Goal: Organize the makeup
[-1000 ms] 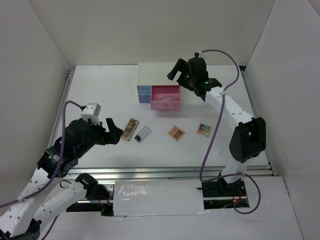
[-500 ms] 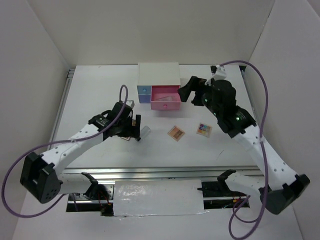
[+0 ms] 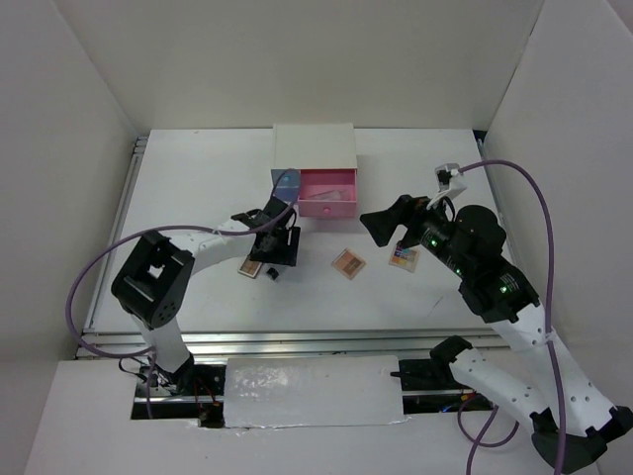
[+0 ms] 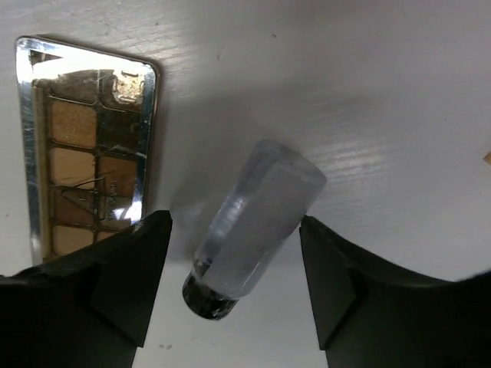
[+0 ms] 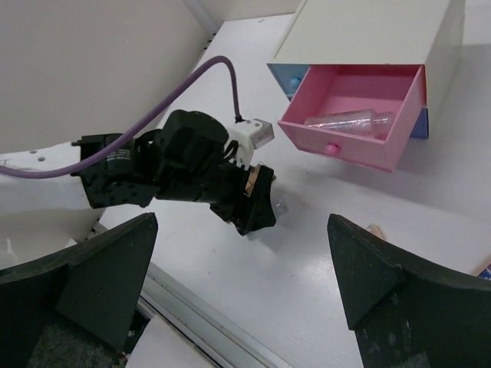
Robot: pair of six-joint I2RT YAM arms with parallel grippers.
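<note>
From above, the left gripper (image 3: 274, 247) stands low over the table (image 3: 198, 178), beside a long brown palette (image 3: 249, 267). A square pinkish palette (image 3: 348, 262) lies to the right of them. The right gripper (image 3: 382, 225) hangs spread wide, holding nothing.

Left wrist: a smooth clear bottle (image 4: 257, 222) lies flat between parted fingers (image 4: 115, 276), touching neither. Its black cap points lower left and its body slants up to the right. The shiny-rimmed palette lies just beside it.

Right wrist: a pink drawer (image 5: 360, 149) stands open, and a second bottle (image 5: 345, 120) lies crosswise inside.
</note>
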